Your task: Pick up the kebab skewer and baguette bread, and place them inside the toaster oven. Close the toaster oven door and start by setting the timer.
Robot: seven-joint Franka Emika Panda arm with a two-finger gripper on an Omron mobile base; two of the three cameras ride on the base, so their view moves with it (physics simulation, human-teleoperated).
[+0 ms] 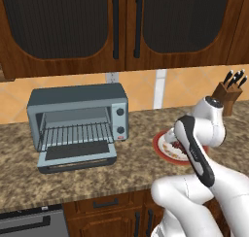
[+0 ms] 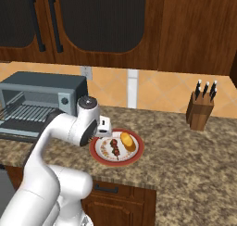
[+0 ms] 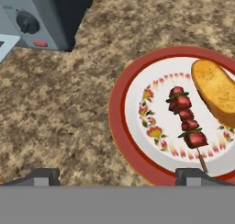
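The kebab skewer (image 3: 186, 120) lies on a red-rimmed plate (image 3: 118, 126), with the golden baguette bread (image 3: 215, 90) beside it. My gripper (image 3: 118, 176) hovers open over the plate's near left edge with nothing between its fingertips (image 3: 193, 175). From the right base view the hand (image 2: 104, 127) sits just above the plate (image 2: 99, 156), close to the skewer (image 2: 114, 147) and baguette (image 2: 127, 141). The toaster oven (image 1: 78, 105) stands left of the plate. Its door (image 1: 78, 156) is dropped open, showing the wire rack. My arm hides much of the plate (image 1: 160, 152) in the left base view.
A wooden knife block (image 2: 201, 109) stands at the back right of the granite counter (image 2: 185, 151). The oven's control panel with dark knobs (image 3: 27, 22) is at the right end of its front. Dark wood cabinets hang overhead.
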